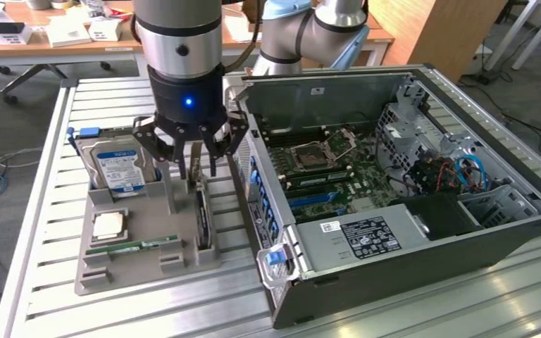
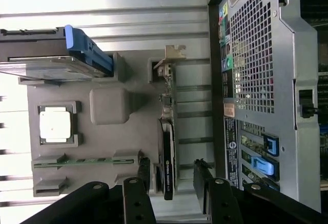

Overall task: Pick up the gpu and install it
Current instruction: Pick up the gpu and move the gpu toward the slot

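Standing on edge in a slot of the grey holder (image 1: 148,271), the gpu (image 2: 168,147) has its silver bracket at the end away from the gripper (image 1: 198,172), which hangs right above it. Jaws are spread wide. In the wrist view a finger sits on each side of the card, apart from it, nothing held. Can't tell whether the tips are already below the card's top edge. The computer case (image 1: 393,282) lies open just beside the holder, with the hard drive (image 1: 115,169), processor chip (image 1: 109,225) and memory stick (image 1: 144,245) in the holder's other pockets, all on the slatted desk (image 1: 36,211).

Risks as I see them:
- The card is thin and the straddle looks off-centre, so one finger may land first and tip the card in its slot.
- Pinching on the fan shroud rather than the board could slip or crack plastic.
- The case wall is close on one side, so a finger could clip it.
- A skewed grip would likely jam the card when lifting.
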Available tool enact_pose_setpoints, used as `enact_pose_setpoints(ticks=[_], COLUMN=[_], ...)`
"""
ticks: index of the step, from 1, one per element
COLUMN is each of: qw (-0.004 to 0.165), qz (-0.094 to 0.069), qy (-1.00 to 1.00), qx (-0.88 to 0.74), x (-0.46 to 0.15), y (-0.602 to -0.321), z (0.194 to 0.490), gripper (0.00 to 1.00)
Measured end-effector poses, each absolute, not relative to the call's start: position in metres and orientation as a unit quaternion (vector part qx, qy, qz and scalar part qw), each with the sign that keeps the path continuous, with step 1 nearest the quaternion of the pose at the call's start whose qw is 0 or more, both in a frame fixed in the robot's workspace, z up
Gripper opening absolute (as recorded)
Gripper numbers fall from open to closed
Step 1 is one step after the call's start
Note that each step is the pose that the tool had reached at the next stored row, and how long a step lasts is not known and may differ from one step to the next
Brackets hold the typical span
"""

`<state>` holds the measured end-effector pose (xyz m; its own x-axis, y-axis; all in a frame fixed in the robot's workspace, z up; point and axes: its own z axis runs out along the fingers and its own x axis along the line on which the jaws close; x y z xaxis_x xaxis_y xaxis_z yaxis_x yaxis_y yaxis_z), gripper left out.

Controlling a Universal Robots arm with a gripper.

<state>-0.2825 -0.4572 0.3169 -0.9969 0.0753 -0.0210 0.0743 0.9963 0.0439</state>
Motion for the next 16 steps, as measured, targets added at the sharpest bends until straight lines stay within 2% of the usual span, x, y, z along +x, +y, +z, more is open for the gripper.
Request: enact_pose_setpoints(ticks=[16], qw=[0.011], qz=[0.022], qy=[0.999], qx=[0.037], x=[-0.282], y=[-0.457], z=[0.288], gripper=[0.47])
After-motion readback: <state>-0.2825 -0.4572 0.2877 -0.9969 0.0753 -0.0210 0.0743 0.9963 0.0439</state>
